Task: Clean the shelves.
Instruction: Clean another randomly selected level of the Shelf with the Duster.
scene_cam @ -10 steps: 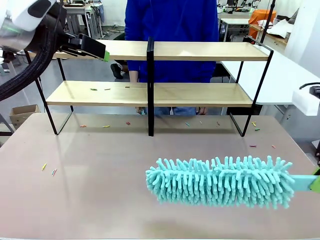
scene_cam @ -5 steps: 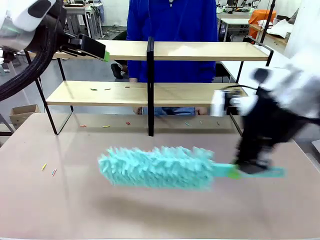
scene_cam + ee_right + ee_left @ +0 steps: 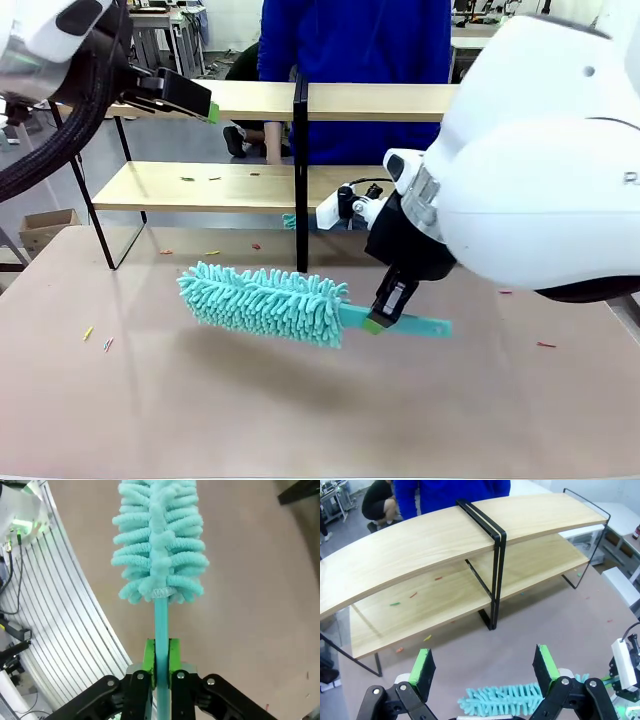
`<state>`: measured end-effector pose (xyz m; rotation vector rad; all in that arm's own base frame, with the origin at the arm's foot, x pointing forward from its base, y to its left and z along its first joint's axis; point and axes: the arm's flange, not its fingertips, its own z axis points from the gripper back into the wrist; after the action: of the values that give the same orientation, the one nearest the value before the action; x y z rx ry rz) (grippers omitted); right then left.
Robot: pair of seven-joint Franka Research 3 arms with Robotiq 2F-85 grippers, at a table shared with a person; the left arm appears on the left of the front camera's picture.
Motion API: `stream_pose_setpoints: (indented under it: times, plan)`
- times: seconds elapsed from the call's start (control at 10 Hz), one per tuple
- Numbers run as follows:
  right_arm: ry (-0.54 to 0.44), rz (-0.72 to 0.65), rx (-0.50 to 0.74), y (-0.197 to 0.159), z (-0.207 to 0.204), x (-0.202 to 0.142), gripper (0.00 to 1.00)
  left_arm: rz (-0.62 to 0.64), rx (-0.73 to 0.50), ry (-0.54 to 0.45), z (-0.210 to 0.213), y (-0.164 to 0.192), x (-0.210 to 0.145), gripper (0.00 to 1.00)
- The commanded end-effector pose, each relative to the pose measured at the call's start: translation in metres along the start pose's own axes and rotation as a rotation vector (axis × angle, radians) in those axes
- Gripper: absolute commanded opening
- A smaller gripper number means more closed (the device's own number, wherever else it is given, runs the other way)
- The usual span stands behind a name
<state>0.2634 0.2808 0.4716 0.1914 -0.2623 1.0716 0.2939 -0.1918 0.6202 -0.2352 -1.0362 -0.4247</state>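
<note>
Beige-brown tabletop [image 3: 200,410] in the foreground, and above it the right gripper [image 3: 378,318] is clamped on the flat teal handle of a duster [image 3: 262,300]. From the wrist, the green pads [image 3: 148,655] pinch that handle from both sides, just short of the fluffy head. The duster hangs clear of the table with its shadow below, its handle out to the robot's right and its head stretching left across the foot of the black centre post. Right behind it stand the shelves [image 3: 400,100], two light wooden boards on a thin black frame at the far side of the table, with a person in a blue top [image 3: 350,40] beyond them. Small coloured scraps [image 3: 200,179] lie on the left half of the lower board (a few more are scattered on the table near the rack's feet and toward the left edge). High on the left, the left gripper [image 3: 205,105] sits by the left end of the top board. Its own camera looks down over the shelves [image 3: 420,550] and shows the left gripper [image 3: 485,666] with its jaws wide apart and nothing between them.
</note>
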Motion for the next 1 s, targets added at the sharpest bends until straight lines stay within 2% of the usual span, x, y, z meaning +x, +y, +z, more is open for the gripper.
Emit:
stream_pose_setpoints:
  times: [0.0, 0.1, 0.2, 0.4, 0.6, 0.8, 0.9]
  plan:
    - [0.009, -0.004, 0.0, 0.001, -0.006, 0.005, 0.12, 0.001, 0.001, -0.002, 0.0, 0.0, -0.001, 1.0]
    - [0.042, -0.121, -0.083, 0.004, -0.014, 0.019, 0.12, 0.001, 0.001, -0.002, 0.0, 0.0, -0.001, 1.0]
    - [0.045, -0.207, -0.094, -0.008, -0.036, 0.042, 0.12, 0.001, 0.001, -0.002, 0.0, 0.0, -0.001, 1.0]
    - [0.033, -0.243, -0.112, -0.022, -0.055, 0.072, 0.12, 0.001, 0.001, -0.002, 0.0, 0.0, -0.001, 1.0]
    - [-0.025, -0.319, -0.123, -0.026, -0.07, 0.094, 0.12, 0.001, 0.001, -0.002, 0.0, 0.0, -0.001, 1.0]
    - [-0.057, -0.458, -0.177, -0.027, -0.081, 0.111, 0.12, 0.001, 0.001, -0.002, 0.0, 0.0, -0.001, 1.0]
    - [-0.113, -0.559, -0.209, -0.031, -0.085, 0.119, 0.12, 0.001, 0.001, -0.002, 0.0, 0.0, -0.001, 1.0]
